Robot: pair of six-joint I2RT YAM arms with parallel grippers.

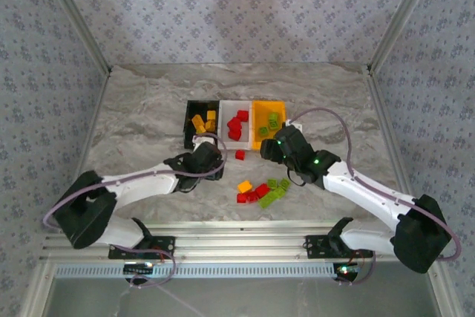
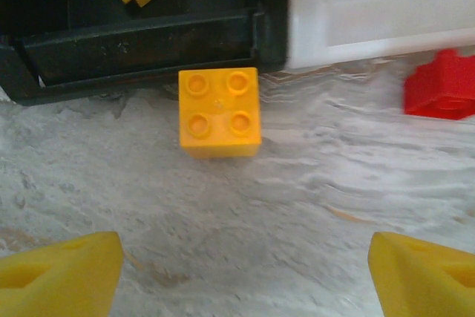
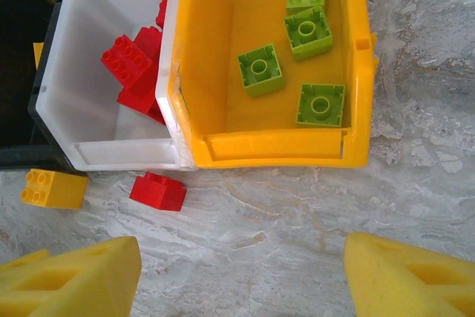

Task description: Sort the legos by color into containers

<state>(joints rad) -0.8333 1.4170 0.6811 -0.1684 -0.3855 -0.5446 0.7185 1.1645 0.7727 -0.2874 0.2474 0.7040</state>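
Left fingers (image 2: 59, 276) and right fingers (image 3: 70, 280) wide apart.

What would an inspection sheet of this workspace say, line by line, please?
surface: marbled grey table, no spills seen
job's things: black bin holds yellow bricks; white bin holds red bricks; orange bin holds green bricks; mixed pile lies loose on the table; one yellow brick lies before the black bin, one red brick before the white bin
clutter: nothing seen
grippers: left gripper open, empty, facing the yellow brick; right gripper open, empty, facing the orange bin
cables: lilac cable loops along each arm
surroundings: patterned walls; metal rail at near edge
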